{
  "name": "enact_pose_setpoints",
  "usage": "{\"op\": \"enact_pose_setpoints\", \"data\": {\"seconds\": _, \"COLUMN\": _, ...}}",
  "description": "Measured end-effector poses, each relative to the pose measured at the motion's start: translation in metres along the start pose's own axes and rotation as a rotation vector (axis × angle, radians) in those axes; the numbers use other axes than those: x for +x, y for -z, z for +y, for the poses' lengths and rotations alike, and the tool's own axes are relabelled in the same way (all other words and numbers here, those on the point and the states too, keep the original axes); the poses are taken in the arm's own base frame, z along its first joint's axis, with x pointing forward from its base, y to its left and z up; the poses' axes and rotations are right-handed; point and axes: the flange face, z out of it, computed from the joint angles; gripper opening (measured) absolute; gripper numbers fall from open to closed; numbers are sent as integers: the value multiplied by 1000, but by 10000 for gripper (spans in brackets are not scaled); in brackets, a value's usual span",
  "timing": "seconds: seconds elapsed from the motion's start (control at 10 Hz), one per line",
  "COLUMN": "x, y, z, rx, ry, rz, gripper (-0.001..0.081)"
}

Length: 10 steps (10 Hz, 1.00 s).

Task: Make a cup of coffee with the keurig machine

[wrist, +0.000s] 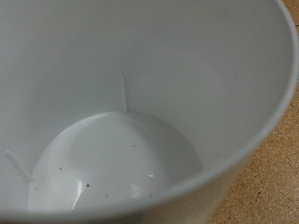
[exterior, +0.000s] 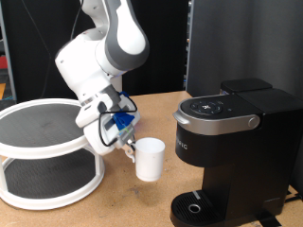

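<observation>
The cup (exterior: 151, 159), a plain white mug, hangs just above the wooden table between the round shelf and the keurig machine (exterior: 234, 132). My gripper (exterior: 129, 145) is shut on the cup's handle on the side towards the exterior view's left. The cup stays roughly upright. The black machine stands at the exterior view's right with its silver-grey handle (exterior: 220, 122) down and its lid shut. Its drip tray (exterior: 195, 207) is bare. In the wrist view the cup's empty white inside (wrist: 121, 112) fills the frame, and my fingers do not show there.
A white two-tier round shelf (exterior: 43, 151) stands at the exterior view's left, close to the arm. A strip of tan table (wrist: 271, 191) shows past the cup's rim. Dark panels stand behind the table.
</observation>
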Motion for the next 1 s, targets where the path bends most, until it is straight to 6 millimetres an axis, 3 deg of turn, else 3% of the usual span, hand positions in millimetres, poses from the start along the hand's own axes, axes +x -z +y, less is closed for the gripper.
{"op": "enact_pose_setpoints", "data": {"seconds": 0.4, "x": 10, "y": -25, "z": -3, "rx": 3, "ry": -10, "rz": 16, "gripper": 72}}
{"op": "enact_pose_setpoints", "data": {"seconds": 1.0, "x": 31, "y": -47, "z": -9, "rx": 39, "ry": 0, "rz": 60, "gripper": 72}}
